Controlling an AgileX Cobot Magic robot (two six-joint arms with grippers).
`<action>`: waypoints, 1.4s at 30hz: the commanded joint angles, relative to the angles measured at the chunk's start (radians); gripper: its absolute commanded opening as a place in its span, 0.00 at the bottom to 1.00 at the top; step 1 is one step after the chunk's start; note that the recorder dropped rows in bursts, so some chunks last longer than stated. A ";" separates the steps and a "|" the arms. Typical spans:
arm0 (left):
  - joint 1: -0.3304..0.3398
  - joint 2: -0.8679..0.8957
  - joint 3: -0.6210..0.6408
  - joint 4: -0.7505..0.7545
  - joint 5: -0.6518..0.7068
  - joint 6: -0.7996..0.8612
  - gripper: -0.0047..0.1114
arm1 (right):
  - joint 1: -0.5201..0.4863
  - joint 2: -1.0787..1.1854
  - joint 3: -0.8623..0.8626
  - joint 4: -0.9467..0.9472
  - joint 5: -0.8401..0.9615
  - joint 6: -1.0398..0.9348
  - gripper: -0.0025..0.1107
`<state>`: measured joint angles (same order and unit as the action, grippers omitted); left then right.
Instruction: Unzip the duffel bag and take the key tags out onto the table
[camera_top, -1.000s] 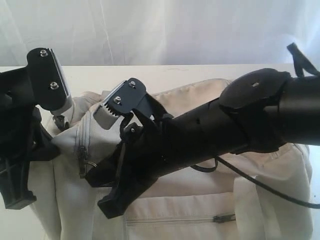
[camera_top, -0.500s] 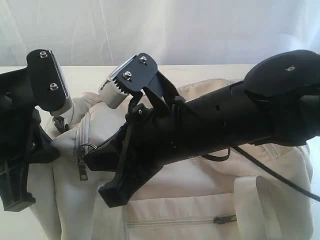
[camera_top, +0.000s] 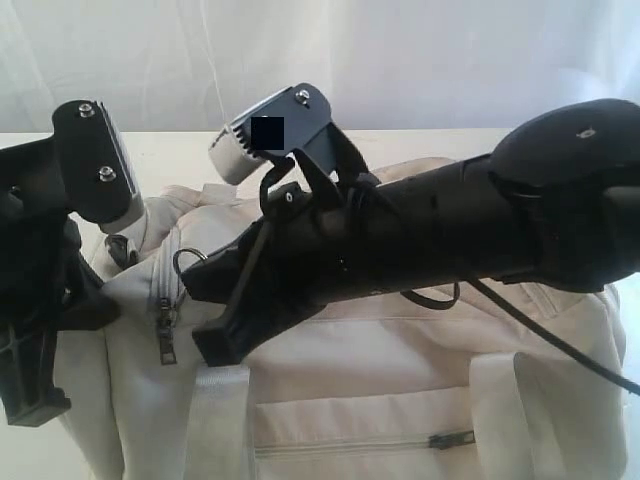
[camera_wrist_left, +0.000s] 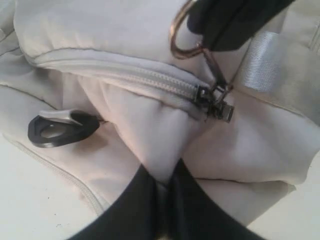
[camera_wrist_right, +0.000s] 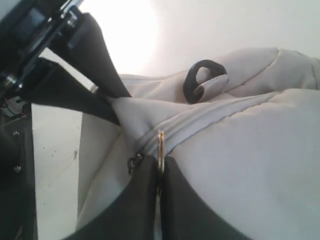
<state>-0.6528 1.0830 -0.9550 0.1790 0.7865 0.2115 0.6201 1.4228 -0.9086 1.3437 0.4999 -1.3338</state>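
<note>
We see the bag (camera_top: 400, 390) lying on the table (camera_top: 170, 150). Our left claw (camera_wrist_left: 161, 175) pinches its fabric. Our right claw (camera_wrist_right: 160, 166) clamps the zip ring (camera_wrist_right: 160, 145), at ten o'clock on the bag.

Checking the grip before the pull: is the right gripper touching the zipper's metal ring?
Touching. In the right wrist view the right gripper has its fingers closed on the ring, with no gap between them.
</note>
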 joint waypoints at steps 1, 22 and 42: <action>0.001 -0.016 0.003 -0.054 0.036 -0.014 0.04 | 0.002 -0.007 -0.003 0.051 -0.049 -0.014 0.02; 0.001 -0.016 0.038 -0.066 0.024 -0.006 0.04 | 0.002 0.161 -0.200 0.057 -0.165 -0.013 0.02; 0.001 -0.016 0.038 -0.066 0.026 -0.006 0.04 | -0.003 0.396 -0.401 0.051 -0.293 -0.013 0.02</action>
<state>-0.6510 1.0774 -0.9250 0.1664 0.7657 0.2115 0.6209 1.8064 -1.2886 1.3888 0.2620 -1.3444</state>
